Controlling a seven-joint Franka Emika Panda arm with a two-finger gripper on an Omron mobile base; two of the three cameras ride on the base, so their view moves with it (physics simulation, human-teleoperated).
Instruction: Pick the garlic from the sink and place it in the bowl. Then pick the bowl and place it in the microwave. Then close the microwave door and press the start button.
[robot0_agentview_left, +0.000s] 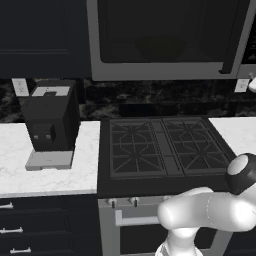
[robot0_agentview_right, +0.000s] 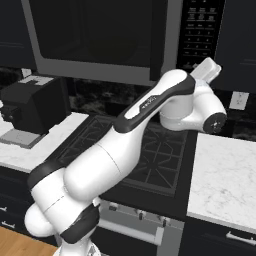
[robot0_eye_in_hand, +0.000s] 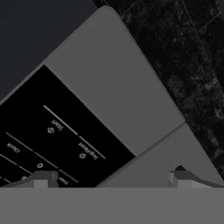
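Up left, a black coffee machine (robot0_agentview_left: 50, 120) sits on the white worktop (robot0_agentview_left: 45, 175); beside it is the stove (robot0_agentview_left: 165, 147). Above hangs the microwave (robot0_agentview_right: 100, 40) — its door (robot0_agentview_right: 95, 32) closed. Further right, the arm (robot0_agentview_right: 150, 107) lifts the gripper (robot0_eye_in_hand: 109, 179) toward the control panel (robot0_eye_in_hand: 48, 144) — fingertips wide apart, holding nothing, near the Start label.

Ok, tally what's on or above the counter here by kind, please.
Microwave: 1
Coffee machine: 1
Gas stove: 1
Wall outlets: 2 (left, right)
Total: 5
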